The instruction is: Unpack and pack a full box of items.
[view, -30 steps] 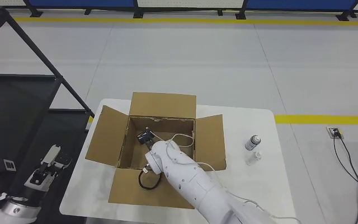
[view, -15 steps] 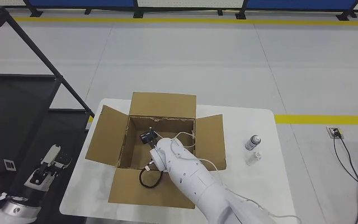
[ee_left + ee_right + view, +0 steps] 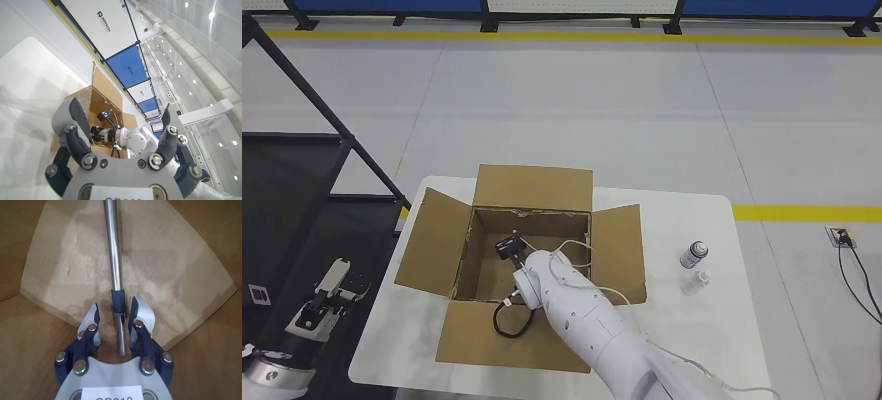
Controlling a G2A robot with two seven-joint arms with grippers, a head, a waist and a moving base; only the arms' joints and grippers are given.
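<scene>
An open cardboard box [image 3: 532, 188] stands on the white table [image 3: 682, 330]. My right arm goes down into it from the front. Inside, a shiny metal rod with a black band [image 3: 113, 247] lies on the box floor [image 3: 170, 275]. My right gripper [image 3: 115, 305] is open and straddles the rod's near end, one finger on each side, with a gap to each pad. My left gripper [image 3: 121, 106] is open with nothing in it. It hangs low off the table's left side [image 3: 330, 290] and faces the box [image 3: 105, 94] and the right gripper [image 3: 94, 132].
A small spray can [image 3: 694, 254] and a little white bottle [image 3: 697, 281] stand on the table right of the box. All the box flaps are folded outward. A black cable loop [image 3: 507, 320] from the arm hangs over the front flap.
My right wrist has shifted slightly to the right inside the box. The left arm has kept still.
</scene>
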